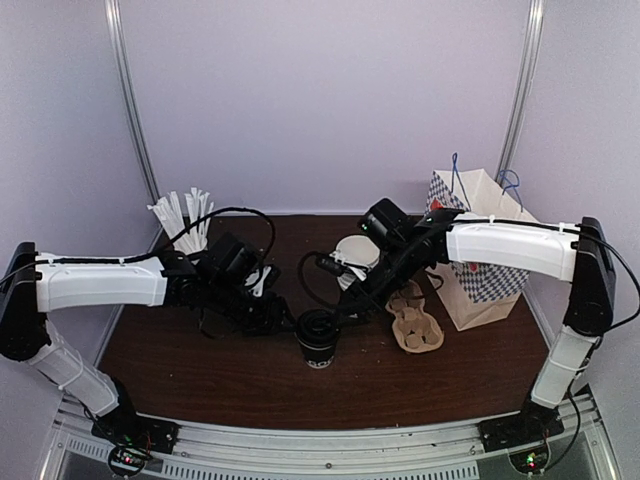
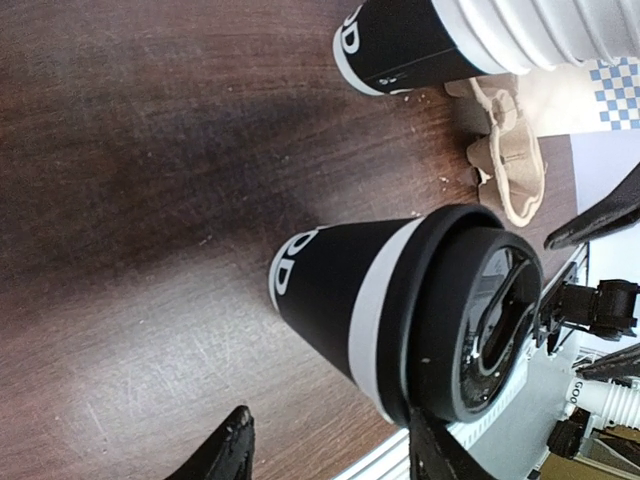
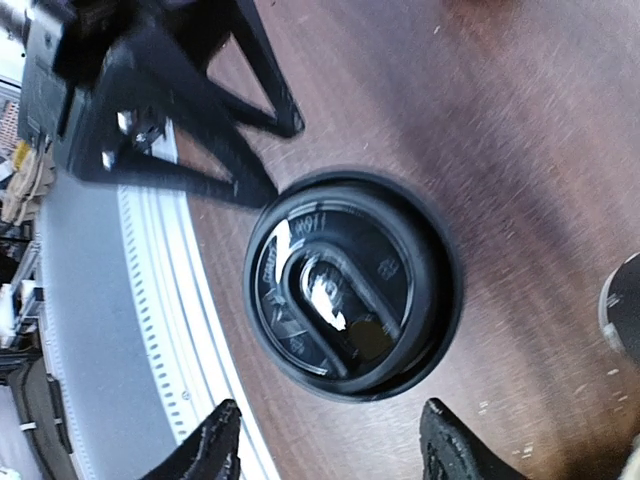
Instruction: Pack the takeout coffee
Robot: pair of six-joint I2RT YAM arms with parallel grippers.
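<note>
The left jaws stand released, their two dark fingers [image 2: 232, 448] spread apart, with the takeout coffee [image 2: 400, 310] just ahead of them and not clamped; seen from the right wrist, one left fingertip sits right at the rim of the black dome lid [image 3: 350, 285], though we cannot tell whether it truly touches. The right jaws are likewise released, hanging over the lid with their fingertips [image 3: 445, 440] apart and nothing between them. The coffee stands upright on the dark wooden surface [image 1: 200, 370], near its front middle, between the two sets of jaws, with the left arm [image 1: 100, 283] reaching in from one side and the right arm [image 1: 510, 248] from the other. Just behind the coffee we see a stack of paper cups [image 2: 450, 40], and beside that, toward the right, a brown pulp cup carrier [image 1: 415, 325] lying flat. Behind the carrier a white paper bag with blue checks [image 1: 480, 250] stands upright. A white cup of white sticks [image 1: 185, 220] stands at the far left corner, well apart from the coffee.
</note>
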